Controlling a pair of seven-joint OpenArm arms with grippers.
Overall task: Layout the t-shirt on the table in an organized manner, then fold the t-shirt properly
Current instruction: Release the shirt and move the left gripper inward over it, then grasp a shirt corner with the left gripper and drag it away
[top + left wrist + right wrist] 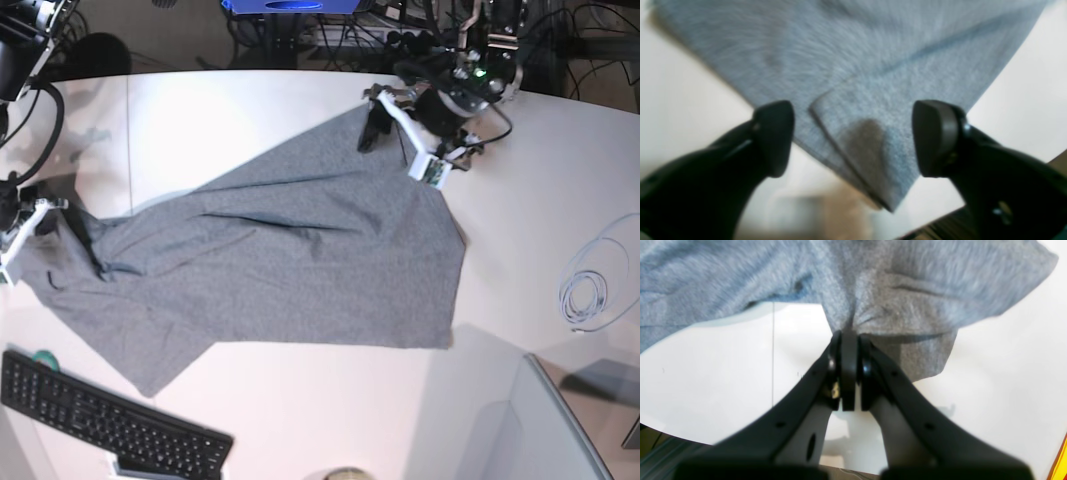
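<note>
Right gripper [848,340] pinches the shirt [290,270] at frame left; my left gripper [853,136] gapes over a corner. Shirt spread across the table [520,260], still creased; folding not begun.

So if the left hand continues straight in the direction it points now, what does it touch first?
Most likely the t-shirt: its folded corner lies directly ahead of the open left hand, between the fingers. The remaining gap is unclear in the blurred view.

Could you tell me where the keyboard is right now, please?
In the base view, the keyboard lies at the bottom left corner of the table, just below the t-shirt.
</note>
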